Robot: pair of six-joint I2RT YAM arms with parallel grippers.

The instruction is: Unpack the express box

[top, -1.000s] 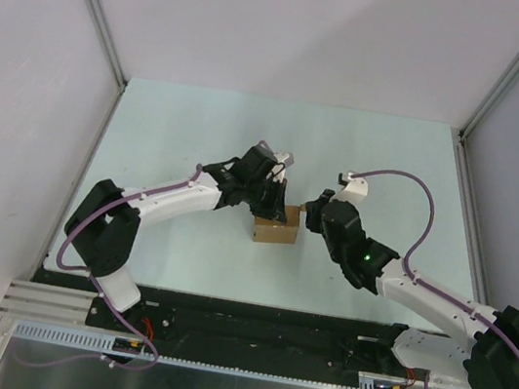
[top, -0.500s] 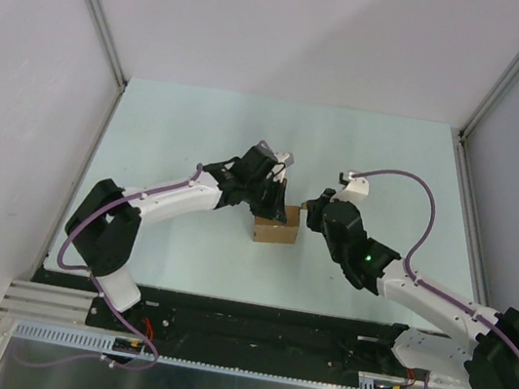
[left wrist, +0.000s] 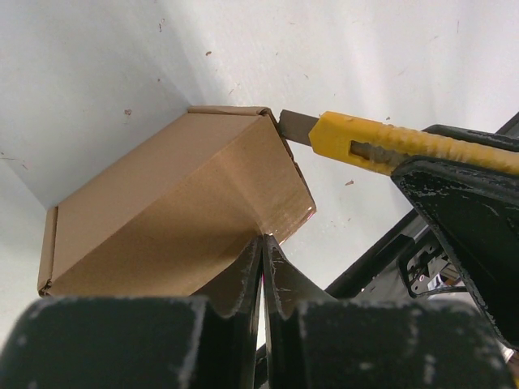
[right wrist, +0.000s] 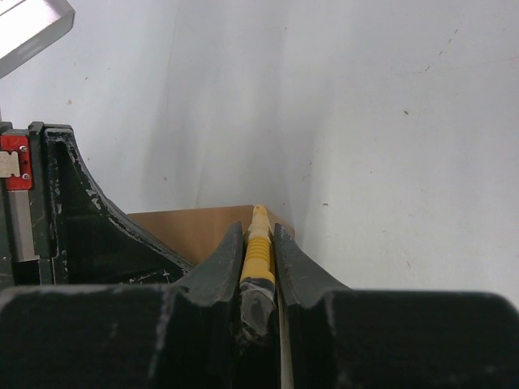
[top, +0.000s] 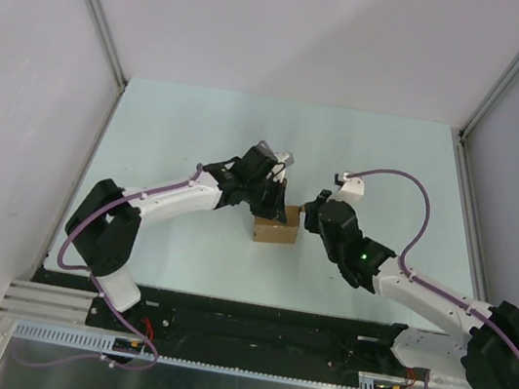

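The express box [top: 275,228], a small brown cardboard box, lies closed on the table's middle. My left gripper [top: 271,203] is shut with nothing seen between its jaws, and its fingertips [left wrist: 265,241] rest on the box's top face [left wrist: 178,211]. My right gripper [top: 309,218] is shut on a yellow utility knife [right wrist: 258,247] just right of the box [right wrist: 190,231]. In the left wrist view the knife [left wrist: 381,142] has its blade tip at the box's far upper edge.
The pale green table [top: 182,123] is bounded by white walls and metal corner posts [top: 92,5]. A black base rail [top: 259,323] runs along the near edge. The left gripper's black body [right wrist: 81,227] stands close on the left of the knife.
My right wrist has shifted slightly to the left towards the box. The box and my left arm have stayed put.
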